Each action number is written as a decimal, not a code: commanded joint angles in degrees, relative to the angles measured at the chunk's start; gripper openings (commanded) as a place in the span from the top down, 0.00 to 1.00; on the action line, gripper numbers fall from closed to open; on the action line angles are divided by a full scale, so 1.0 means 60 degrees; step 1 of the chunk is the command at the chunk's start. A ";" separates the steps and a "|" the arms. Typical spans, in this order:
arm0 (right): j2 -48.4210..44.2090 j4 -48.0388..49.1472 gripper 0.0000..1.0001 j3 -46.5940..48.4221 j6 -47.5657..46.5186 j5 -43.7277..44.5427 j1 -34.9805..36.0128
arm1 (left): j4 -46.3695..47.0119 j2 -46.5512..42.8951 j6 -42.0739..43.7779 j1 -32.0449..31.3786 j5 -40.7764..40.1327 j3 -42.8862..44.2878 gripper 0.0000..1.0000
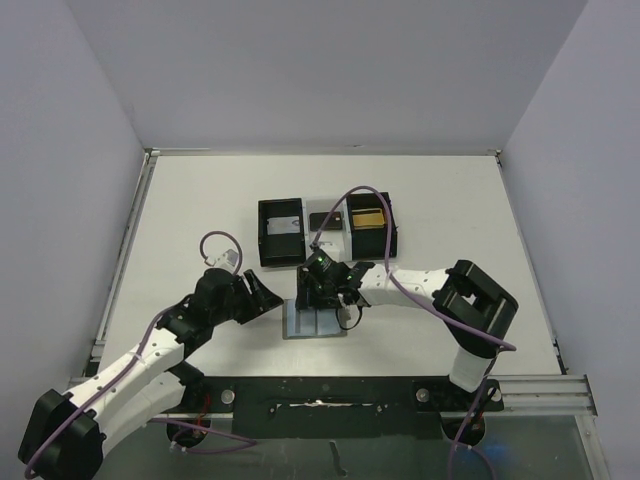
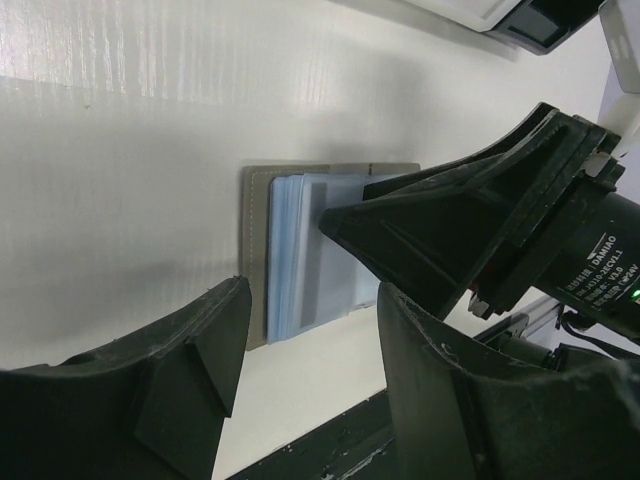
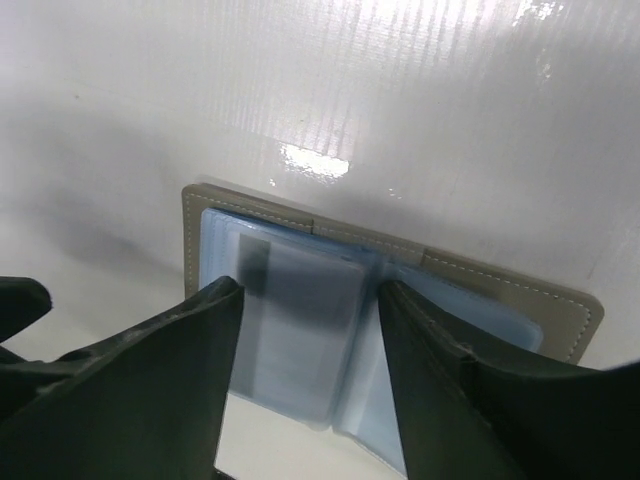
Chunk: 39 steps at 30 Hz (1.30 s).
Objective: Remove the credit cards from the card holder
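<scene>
table (image 1: pixel 200 200): white, holder (image 3: pixel 250 205) unfolded on it
left gripper (image 2: pixel 312 290): jaws apart, empty
right gripper (image 3: pixel 312 290): spread around a card (image 3: pixel 300 340), maybe touching

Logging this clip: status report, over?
Left gripper: jaws open, empty. Right gripper: jaws open, straddling a card in the open card holder. Nothing blocking.

White worktop (image 1: pixel 200 200), shut in left, right and far by pale grey walls (image 1: pixel 330 70); toward the far middle, a black tray (image 1: pixel 282 257) of three compartments; pale flat piece (image 1: pixel 284 224) lying in the left compartment; something yellow-gold (image 1: pixel 368 217) in the right; white middle with a dark item in it; metal rail (image 1: pixel 540 385) along the near edge.
</scene>
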 commanded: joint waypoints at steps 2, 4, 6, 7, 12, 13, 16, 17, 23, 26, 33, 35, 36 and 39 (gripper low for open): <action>-0.0036 -0.0085 0.33 0.0102 0.0053 -0.0175 0.0061 | 0.0591 -0.0040 0.0126 0.0052 0.0205 0.0246 0.48; 0.0152 -0.0454 0.30 0.0403 0.0007 0.0067 0.0171 | 0.0418 -0.0244 0.0081 0.0051 -0.0065 0.0257 0.48; 0.0357 -0.0835 0.26 0.0740 -0.0009 0.0331 0.0298 | 0.0183 -0.0416 0.0062 0.0051 -0.0273 0.0286 0.48; 0.0476 -0.0998 0.25 0.0887 -0.0010 0.0448 0.0354 | 0.0096 -0.0485 0.0062 0.0064 -0.0331 0.0303 0.48; 0.1290 -0.2208 0.25 0.1799 0.0172 0.1082 0.0584 | -0.0131 -0.0611 0.0047 0.0066 -0.0459 0.0305 0.48; 0.1411 -0.2378 0.25 0.1940 0.0192 0.1194 0.0626 | -0.0152 -0.0612 0.0034 0.0084 -0.0464 0.0298 0.48; 0.1589 -0.2485 0.29 0.2049 0.0239 0.1302 0.0726 | -0.0145 -0.0640 -0.0018 0.0093 -0.0449 0.0255 0.48; 0.1575 -0.2417 0.31 0.2010 0.0248 0.1265 0.0737 | -0.0120 -0.0642 -0.0025 0.0094 -0.0442 0.0247 0.48; 0.1539 -0.2510 0.40 0.2003 0.0270 0.1334 0.0728 | -0.0060 -0.0525 -0.0020 0.0098 -0.0369 0.0246 0.48; 0.1588 -0.2579 0.34 0.2097 0.0238 0.1360 0.0736 | 0.0042 -0.0378 0.0003 0.0106 -0.0267 0.0246 0.48; 0.2160 -0.3317 0.31 0.2654 0.0283 0.1882 0.0928 | 0.0011 -0.0377 0.0032 0.0110 -0.0390 0.0334 0.48; 0.2321 -0.3479 0.34 0.2800 0.0287 0.2020 0.1024 | -0.0083 -0.0504 0.0025 0.0113 -0.0516 0.0333 0.48; 0.2388 -0.3557 0.36 0.2874 0.0284 0.2082 0.1055 | -0.0170 -0.0571 0.0008 0.0110 -0.0570 0.0334 0.48; 0.2484 -0.3804 0.41 0.3084 0.0285 0.2314 0.1128 | -0.0288 -0.0744 -0.0044 0.0110 -0.0681 0.0295 0.48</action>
